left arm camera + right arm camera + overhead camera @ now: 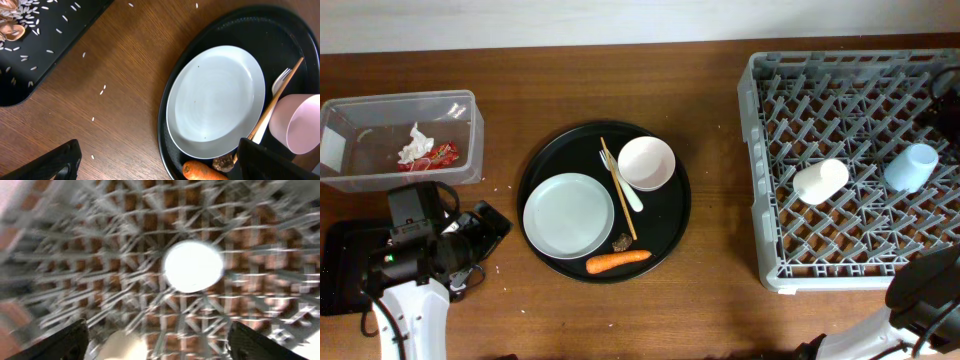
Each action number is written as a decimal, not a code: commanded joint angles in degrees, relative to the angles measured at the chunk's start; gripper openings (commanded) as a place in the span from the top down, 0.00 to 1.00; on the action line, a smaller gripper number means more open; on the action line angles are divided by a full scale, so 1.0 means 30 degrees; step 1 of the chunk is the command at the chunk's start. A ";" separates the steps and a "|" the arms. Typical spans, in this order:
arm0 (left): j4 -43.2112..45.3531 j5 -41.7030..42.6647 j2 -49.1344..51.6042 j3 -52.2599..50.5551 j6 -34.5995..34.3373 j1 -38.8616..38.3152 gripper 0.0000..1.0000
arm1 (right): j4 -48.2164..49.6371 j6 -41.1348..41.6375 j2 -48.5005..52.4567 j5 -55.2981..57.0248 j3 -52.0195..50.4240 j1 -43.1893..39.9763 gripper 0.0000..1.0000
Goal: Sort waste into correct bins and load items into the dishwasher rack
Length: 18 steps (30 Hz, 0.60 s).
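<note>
A round white plate (568, 214), a white bowl (646, 163), a thin brown stick (618, 188), an orange carrot (618, 262) and a brown food scrap (621, 242) lie on the large round black tray (540, 165). My left gripper (488, 235) is open and empty, just left of that tray. In the left wrist view (160, 170) it hovers over the wood near the plate (215, 100) and carrot (200, 171). The clear tub (470, 140) holds white tissue (417, 146) and a red wrapper (442, 153). My right gripper (160, 345) is open above the grey rack (770, 150).
The rack holds a small white cup (820, 181) and a light blue cup (910, 166). The shallow black tray (30, 60) with rice grains and scraps lies at the lower left, under my left arm. Loose grains dot the wood. A white fork (628, 185) lies beside the stick.
</note>
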 commanded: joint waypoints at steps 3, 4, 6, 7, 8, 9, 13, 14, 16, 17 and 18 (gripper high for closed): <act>0.0029 0.0124 -0.0080 0.0022 -0.0109 0.0124 0.01 | -0.1690 -0.0328 -0.2499 -0.4371 0.0000 0.4758 0.15; 0.0029 0.0124 -0.0080 0.0022 -0.0109 0.0124 0.01 | -0.1756 -0.0408 -0.2871 -0.4364 0.0000 0.6251 0.15; 0.0029 0.0124 -0.0080 0.0022 -0.0109 0.0124 0.01 | -0.2025 -0.0736 -0.3169 -0.4124 0.0000 0.9843 0.18; 0.0029 0.0131 -0.0080 0.0022 -0.0109 0.0124 0.01 | -0.2178 -0.0729 -0.3118 -0.3541 -0.0022 1.2094 0.21; 0.0029 0.0124 -0.0080 0.0022 -0.0109 0.0124 0.01 | -0.2069 -0.0583 -0.3111 -0.2659 -0.0211 1.3945 0.22; 0.0029 0.0131 -0.0080 0.0022 -0.0109 0.0124 0.01 | -0.1858 0.0306 -0.3111 -0.0860 -0.0554 1.6560 0.22; 0.0036 0.0131 -0.0080 0.0022 -0.0109 0.0124 0.01 | 0.0036 0.3140 -0.3002 0.3497 -0.2769 2.3365 0.00; 0.0029 0.0131 -0.0080 0.0022 -0.0109 0.0124 0.01 | 0.0831 0.3497 -0.2936 0.3577 -0.3512 2.4509 0.01; 0.0029 0.0124 -0.0080 0.0022 -0.0109 0.0124 0.01 | 0.2616 0.4823 -0.2696 0.3439 -0.5384 2.6476 0.01; 0.0029 0.0131 -0.0080 0.0022 -0.0109 0.0124 0.01 | 0.3264 0.4962 -0.2659 0.3344 -0.6025 2.6935 0.01; 0.0029 0.0131 -0.0080 0.0022 -0.0109 0.0124 0.01 | 0.4146 0.4925 -0.2623 0.3045 -0.6878 2.7460 0.01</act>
